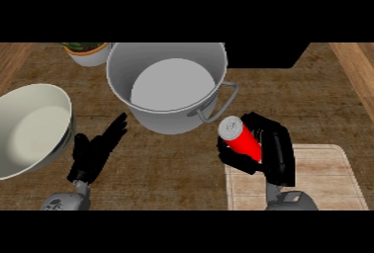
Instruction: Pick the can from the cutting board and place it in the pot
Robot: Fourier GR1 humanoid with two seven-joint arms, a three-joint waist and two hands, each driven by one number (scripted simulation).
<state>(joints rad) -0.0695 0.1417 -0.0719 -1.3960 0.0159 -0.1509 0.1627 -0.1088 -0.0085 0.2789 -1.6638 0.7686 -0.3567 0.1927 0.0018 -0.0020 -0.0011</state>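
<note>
A red can (242, 138) with a silver top is held in my right hand (272, 150), whose fingers and thumb curl round it. It hangs tilted just above the upper left corner of the pale wooden cutting board (321, 180). The big grey steel pot (169, 84) stands open a short way up and to the left of the can, with one handle (223, 103) facing it. Lower left, my left hand (96, 149) rests open with its fingers straight, pointing up toward the pot.
A large cream bowl (30, 129) sits at the left edge, close to my left hand. A white planter with green leaves (87, 52) stands behind the pot. A dark object (263, 54) lies at the top right. Wooden strips border the brown counter.
</note>
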